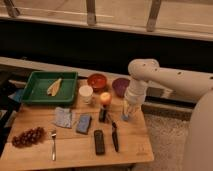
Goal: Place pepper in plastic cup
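Observation:
My gripper (127, 111) hangs from the white arm (170, 80) that reaches in from the right. It points down over the right side of the wooden table (75, 150), in front of the purple bowl (120, 86). A small light-blue plastic cup (123, 118) shows just under the gripper, partly covered by it. I see no pepper; it is hidden, and I cannot tell if the gripper holds it. A round yellow-orange fruit (105, 98) sits left of the gripper.
A green tray (37, 92) holding a pale peel-like item sits at the back left. An orange-red bowl (97, 81) and a white cup (86, 93) stand mid-back. Grapes (27, 136), a fork (53, 145), a cloth (64, 117), a sponge (83, 123), a dark bar (99, 141) and a knife (115, 136) lie in front.

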`<state>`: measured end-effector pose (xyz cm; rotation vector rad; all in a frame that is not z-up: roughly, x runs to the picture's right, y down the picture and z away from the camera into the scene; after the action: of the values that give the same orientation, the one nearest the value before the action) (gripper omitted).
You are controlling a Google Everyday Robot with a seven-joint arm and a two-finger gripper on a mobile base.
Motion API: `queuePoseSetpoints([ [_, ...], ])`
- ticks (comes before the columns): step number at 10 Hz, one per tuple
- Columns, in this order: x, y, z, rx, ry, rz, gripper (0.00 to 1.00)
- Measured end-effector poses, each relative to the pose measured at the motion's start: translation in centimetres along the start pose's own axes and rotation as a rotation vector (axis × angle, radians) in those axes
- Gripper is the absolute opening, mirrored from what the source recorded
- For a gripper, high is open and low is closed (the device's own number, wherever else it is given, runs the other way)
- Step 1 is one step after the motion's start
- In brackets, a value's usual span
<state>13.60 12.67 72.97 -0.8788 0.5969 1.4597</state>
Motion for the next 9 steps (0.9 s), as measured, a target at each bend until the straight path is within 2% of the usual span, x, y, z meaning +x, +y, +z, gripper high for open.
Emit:
queuePoseSetpoints([
  [1,0.1,0.1,0.1,-0.002,0.005,-0.002,0.78],
  [2,0.2,0.1,0.2,-0.004,0.012,-0.006,0.80],
  [7,0.7,0.5,1.0,-0.015,0.034,-0.014,0.80],
  [8,0.6,0.4,0.5,-0.011,0.016,-0.009,0.80],
  [9,0.2,0.2,-0.5,0.001,-0.023,0.007,0.80],
])
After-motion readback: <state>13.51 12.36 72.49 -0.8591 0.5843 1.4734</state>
